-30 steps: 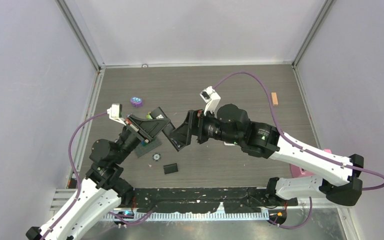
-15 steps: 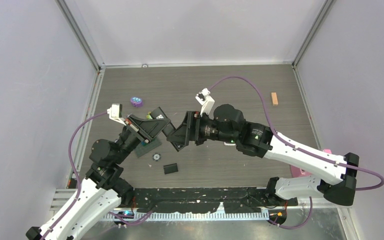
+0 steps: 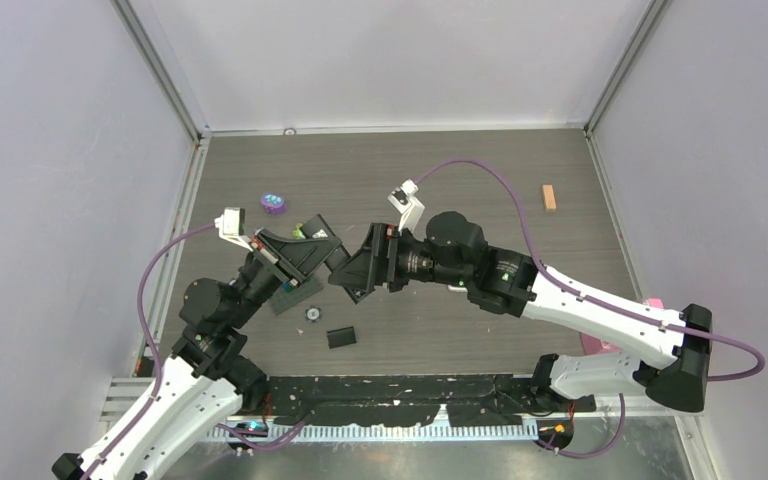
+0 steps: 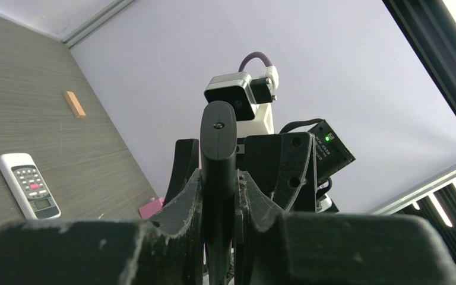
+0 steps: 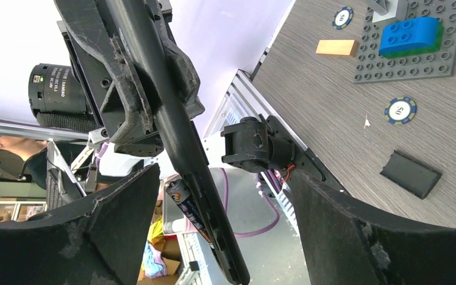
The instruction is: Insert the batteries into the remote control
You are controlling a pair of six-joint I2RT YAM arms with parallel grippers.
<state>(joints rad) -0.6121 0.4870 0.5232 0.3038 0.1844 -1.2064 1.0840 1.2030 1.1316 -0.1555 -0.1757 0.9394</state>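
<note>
Your left arm rises from the near left corner and bends inward. Its tool [image 3: 305, 252] is clamped tight on the black remote [image 4: 218, 136], which lies roughly level between the fingers, lifted off the table [image 3: 440, 150]. Your right arm reaches in from the near right corner, stretched high above the table, wrist rolled so its camera sticks out toward the far side. Its tool [image 3: 352, 275] meets the left one tip to tip. Its fingers [image 5: 113, 225] are spread wide, one on each side of the remote's near end, with a gap showing on both sides.

Count what you have:
- **Remotes:** two, the black one in your grip and a white remote [image 4: 28, 185] lying flat on the table.
- **Batteries:** one battery [image 5: 185, 205] shows, seated in the black remote's open back; I can't find any others.
- **Battery cover:** one black battery cover [image 3: 341, 338] lies loose on the table.
- **Poker chips:** two poker chips [image 5: 400, 110].
- **Baseplate:** one grey baseplate [image 5: 392, 65], carrying a blue brick [image 5: 409, 35].
- **Other pieces:** one purple piece [image 3: 273, 204] and two orange blocks [image 3: 550, 197].

The tools meet left of centre, well away from every wall. The baseplate, a chip and the cover lie just below and nearward of them. Your widest room runs along the far side, between the purple piece and the orange block on the right. The left rail sits close to your left elbow.
</note>
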